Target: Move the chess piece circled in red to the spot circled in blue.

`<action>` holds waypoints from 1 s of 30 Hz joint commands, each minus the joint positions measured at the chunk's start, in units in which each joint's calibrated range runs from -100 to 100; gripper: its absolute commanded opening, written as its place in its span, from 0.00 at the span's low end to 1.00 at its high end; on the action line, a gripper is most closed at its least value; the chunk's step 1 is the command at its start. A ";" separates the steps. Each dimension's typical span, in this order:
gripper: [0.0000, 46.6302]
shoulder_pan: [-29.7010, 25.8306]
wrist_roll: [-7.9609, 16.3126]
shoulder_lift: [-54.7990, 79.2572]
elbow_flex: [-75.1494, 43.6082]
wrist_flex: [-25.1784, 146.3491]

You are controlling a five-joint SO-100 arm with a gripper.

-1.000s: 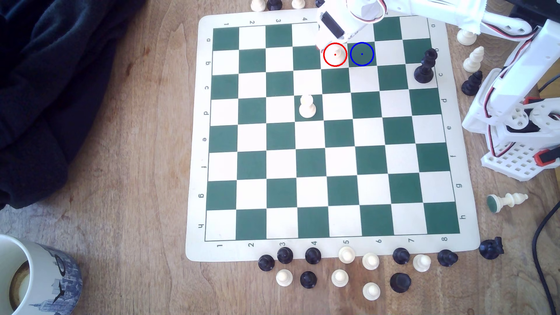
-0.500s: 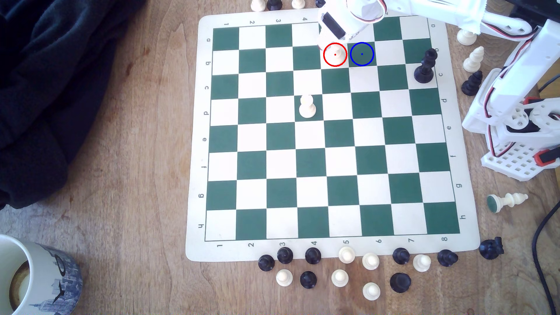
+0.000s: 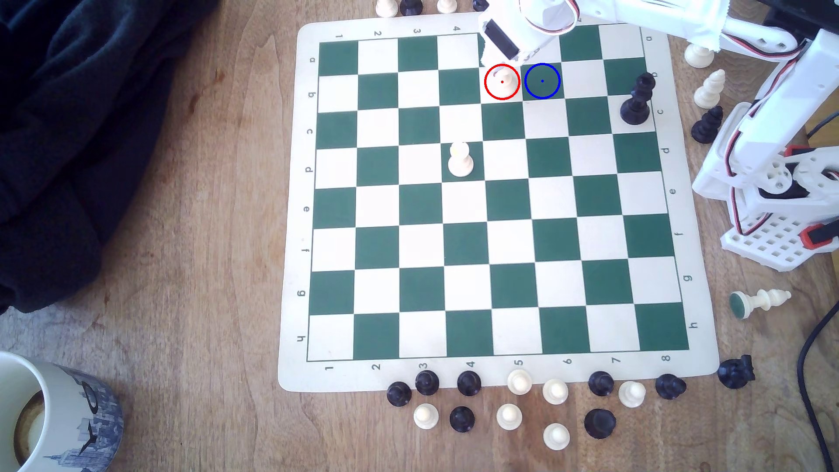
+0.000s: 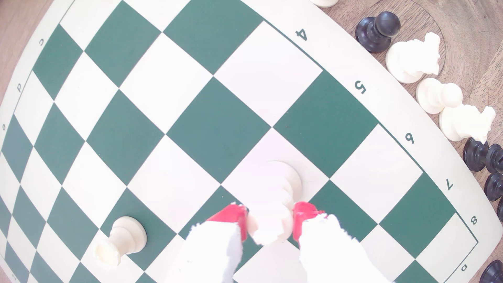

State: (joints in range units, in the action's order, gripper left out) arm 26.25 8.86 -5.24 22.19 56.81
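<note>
The chess piece (image 3: 503, 82) is a tall cream-white piece standing inside the red ring on a white square near the board's far edge in the exterior view. My gripper (image 3: 501, 63) hangs right over it. In the wrist view the red fingertips (image 4: 236, 221) press on both sides of the chess piece (image 4: 275, 217) near its top, so my gripper (image 4: 269, 223) is shut on it. Its round base sits at the white square. The spot (image 3: 542, 81) is the dark green square with the blue ring, one square toward the exterior view's right, with nothing on it.
A shorter white piece (image 3: 461, 159) stands mid-board and a tall black piece (image 3: 636, 102) near the right edge. Captured pieces line the near edge (image 3: 508, 404), the far edge and the right side. A mug (image 3: 54, 413) and dark cloth (image 3: 68, 136) lie left.
The gripper body has shifted slightly toward the exterior view's right over the red ring. The pieces on the board have stayed where they were.
</note>
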 commanded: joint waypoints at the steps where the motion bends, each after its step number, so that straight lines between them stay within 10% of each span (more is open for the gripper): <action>1: 0.11 -0.25 -0.24 -0.54 -4.51 0.68; 15: 0.08 0.22 -0.54 -10.98 -9.59 9.03; 30: 0.08 4.99 -2.10 -20.06 11.36 3.55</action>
State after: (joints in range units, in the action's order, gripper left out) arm 30.83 6.96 -20.57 31.68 63.35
